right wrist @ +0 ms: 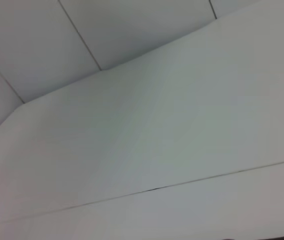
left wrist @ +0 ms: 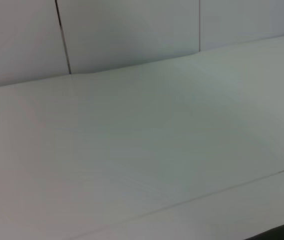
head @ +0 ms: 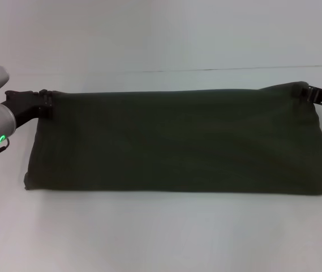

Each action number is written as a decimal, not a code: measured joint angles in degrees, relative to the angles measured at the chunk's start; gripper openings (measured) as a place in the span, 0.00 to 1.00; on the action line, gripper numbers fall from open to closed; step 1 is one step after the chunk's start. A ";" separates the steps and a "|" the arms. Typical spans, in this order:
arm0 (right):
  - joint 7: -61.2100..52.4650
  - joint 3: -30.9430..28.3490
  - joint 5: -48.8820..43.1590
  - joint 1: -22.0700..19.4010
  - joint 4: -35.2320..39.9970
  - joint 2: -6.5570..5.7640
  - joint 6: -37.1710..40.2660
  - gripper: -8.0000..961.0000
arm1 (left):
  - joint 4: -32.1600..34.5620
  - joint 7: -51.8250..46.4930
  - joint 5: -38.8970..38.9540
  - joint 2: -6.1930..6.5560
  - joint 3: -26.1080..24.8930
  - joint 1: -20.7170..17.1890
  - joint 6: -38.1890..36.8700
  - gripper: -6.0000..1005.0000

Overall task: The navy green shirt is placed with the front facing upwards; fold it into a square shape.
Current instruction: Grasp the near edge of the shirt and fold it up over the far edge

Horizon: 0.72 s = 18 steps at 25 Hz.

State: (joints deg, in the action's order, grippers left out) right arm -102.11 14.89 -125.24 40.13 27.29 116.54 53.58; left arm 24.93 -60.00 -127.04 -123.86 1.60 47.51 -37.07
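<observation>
Dark olive-green cotton shirt (head: 177, 141) lies folded long on white worktop (head: 161, 238); left claw (head: 46, 103) and right claw (head: 308, 93) each pinch one far corner.

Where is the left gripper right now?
In the head view, the left gripper is at the far left corner of the folded shirt on the white table, while the right gripper is at the far right corner.

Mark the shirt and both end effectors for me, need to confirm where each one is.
navy green shirt (head: 175, 141): head view, middle of the folded cloth.
left end effector (head: 46, 102): head view, black tip at the shirt's far left corner.
right end effector (head: 310, 92): head view, black tip at the shirt's far right corner.
</observation>
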 joint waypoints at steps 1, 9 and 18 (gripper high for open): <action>0.00 0.01 0.00 0.24 -0.25 0.02 -0.67 0.10 | -0.20 0.38 0.24 0.00 0.00 0.06 0.38 0.03; 0.01 0.06 0.00 1.62 -0.87 0.03 -3.90 0.11 | -1.19 1.93 2.83 0.07 0.12 0.55 1.18 0.03; 0.67 2.73 0.00 3.54 -3.57 0.21 -9.54 0.12 | -2.40 3.70 3.98 0.02 0.88 2.57 4.42 0.03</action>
State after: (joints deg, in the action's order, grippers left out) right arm -101.44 17.62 -125.24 43.67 23.72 116.74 44.04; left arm 22.53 -56.30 -123.05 -123.84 2.48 50.08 -32.65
